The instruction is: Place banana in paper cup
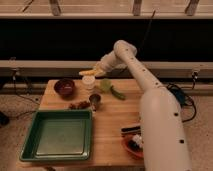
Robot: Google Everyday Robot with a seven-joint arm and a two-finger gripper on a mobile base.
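Wooden table [112,122] — gripper [96,73] holds banana [87,72] above paper cup [88,82].

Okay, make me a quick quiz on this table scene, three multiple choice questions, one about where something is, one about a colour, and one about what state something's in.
1. Where is the banana?
A. Lying in the green tray
B. Held in the air just above the paper cup
C. Inside the dark red bowl

2. What colour is the large tray at the front left of the table?
A. Green
B. Blue
C. White

3. What is the gripper doing?
A. Hanging empty over the tray
B. Resting on the table
C. Shut on the banana

Answers:
1. B, the banana hangs off the table, directly over the paper cup and not yet in it.
2. A, its rim and floor are plainly green.
3. C, the banana sticks out sideways from the gripper at the arm's end, above the back of the table.
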